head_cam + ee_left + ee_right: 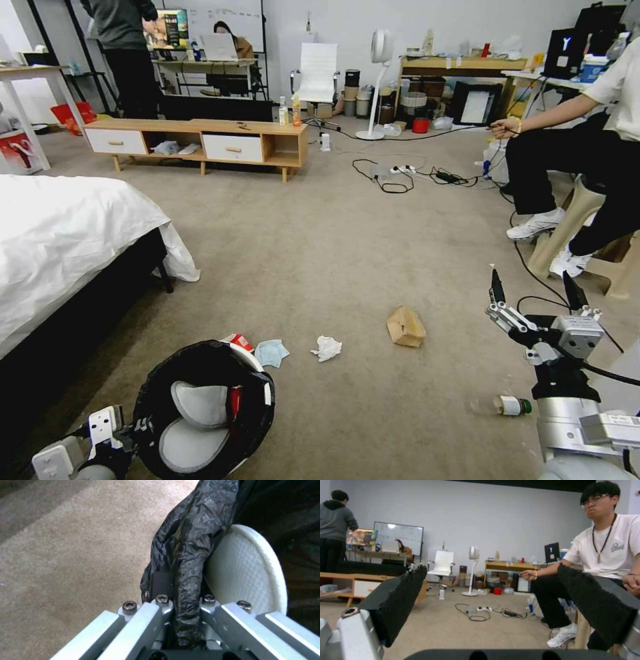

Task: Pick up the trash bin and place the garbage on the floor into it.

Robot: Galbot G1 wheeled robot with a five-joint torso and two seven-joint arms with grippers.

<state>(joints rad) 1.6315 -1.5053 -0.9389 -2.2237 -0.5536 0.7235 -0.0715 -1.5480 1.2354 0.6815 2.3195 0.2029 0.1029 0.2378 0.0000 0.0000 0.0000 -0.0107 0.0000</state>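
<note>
Your left hand (181, 610) grips the trash bin (203, 407) rim; your right hand (533, 290), fingers spread, is nearer the bottle (512, 405), lying at its six o'clock, cap pointing three o'clock

The floor (320, 227) bears paper bag (405, 327), tissue (326, 347), mask (271, 352).

Silver-grey metal arms with white plastic housings and black cables. The right gripper (535, 288) has two long black foam-padded fingers (398, 597) on a silver linkage. The left gripper (181, 600) shows brushed aluminium bars fastened with dark hex screws.
</note>
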